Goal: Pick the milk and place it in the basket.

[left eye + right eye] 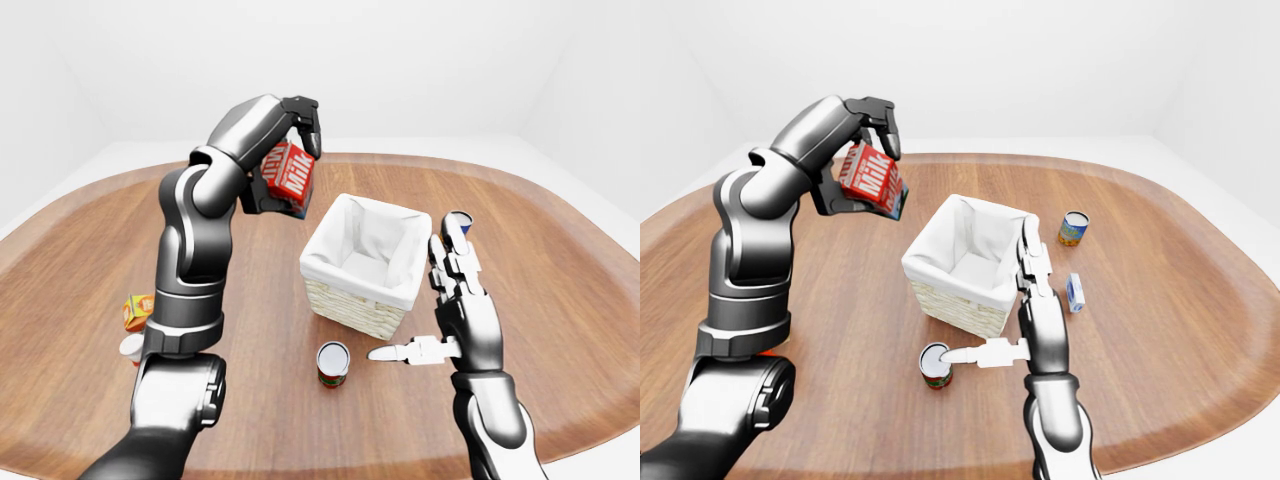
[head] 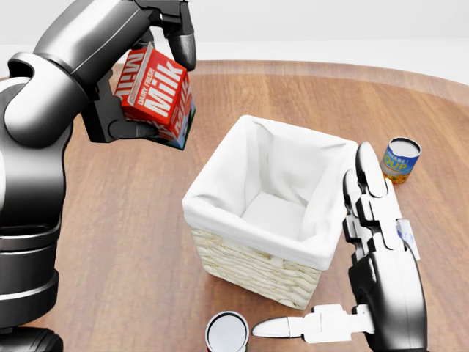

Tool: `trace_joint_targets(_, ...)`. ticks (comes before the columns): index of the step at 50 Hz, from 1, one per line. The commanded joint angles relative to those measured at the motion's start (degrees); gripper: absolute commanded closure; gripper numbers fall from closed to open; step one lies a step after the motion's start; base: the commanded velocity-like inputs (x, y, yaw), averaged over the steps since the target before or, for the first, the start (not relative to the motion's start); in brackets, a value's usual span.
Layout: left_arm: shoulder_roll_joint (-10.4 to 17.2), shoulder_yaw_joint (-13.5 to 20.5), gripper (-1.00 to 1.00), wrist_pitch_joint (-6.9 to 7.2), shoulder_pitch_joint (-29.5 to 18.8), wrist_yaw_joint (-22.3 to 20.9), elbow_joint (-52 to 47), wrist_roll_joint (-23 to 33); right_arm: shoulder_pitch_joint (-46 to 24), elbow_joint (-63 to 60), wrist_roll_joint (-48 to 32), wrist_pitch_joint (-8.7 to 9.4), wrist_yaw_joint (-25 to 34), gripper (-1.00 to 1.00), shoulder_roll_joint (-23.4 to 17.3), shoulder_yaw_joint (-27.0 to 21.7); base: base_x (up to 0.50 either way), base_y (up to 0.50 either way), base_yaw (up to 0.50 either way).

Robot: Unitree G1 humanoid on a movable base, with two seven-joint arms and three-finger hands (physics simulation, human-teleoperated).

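Starting nearest you: closed tin can point(image 2: 227, 334), round with a flat pale lid, at the head view's bottom edge.
Right hand point(image 2: 366, 279): lower right, your fingers spread flat, thumb out sideways, grasping nothing, just beside the basket.
Basket point(image 2: 249, 260): woven pale wicker, square, lined with smooth white cloth, centre frame.
Left hand point(image 2: 143, 70): upper left, your fingers clenched round the carton.
Milk point(image 2: 155, 95): red boxy carton, white lettering, tilted, held in the air above the wooden table point(image 2: 117, 242), left of the basket.
Farther: blue-and-yellow can point(image 2: 401, 159), right edge.
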Motion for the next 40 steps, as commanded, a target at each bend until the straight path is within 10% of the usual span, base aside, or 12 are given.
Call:
trace_joint_targets(1,-2.0,-0.7,1.0,0.0,-2.8,3.4,0.4,-3.8,0.0,0.1,-0.1,0.04,0.0,-1.0,0.0,0.1,0.0,0.0,0.0)
trace_joint_targets(40,-13.3,-5.9,1.0,0.0,-2.8,8.2,6.7,-2.0,0.2,-1.0,0.0,0.04,0.2,-1.0,-0.1,0.3,0.0,0.0,0.0)
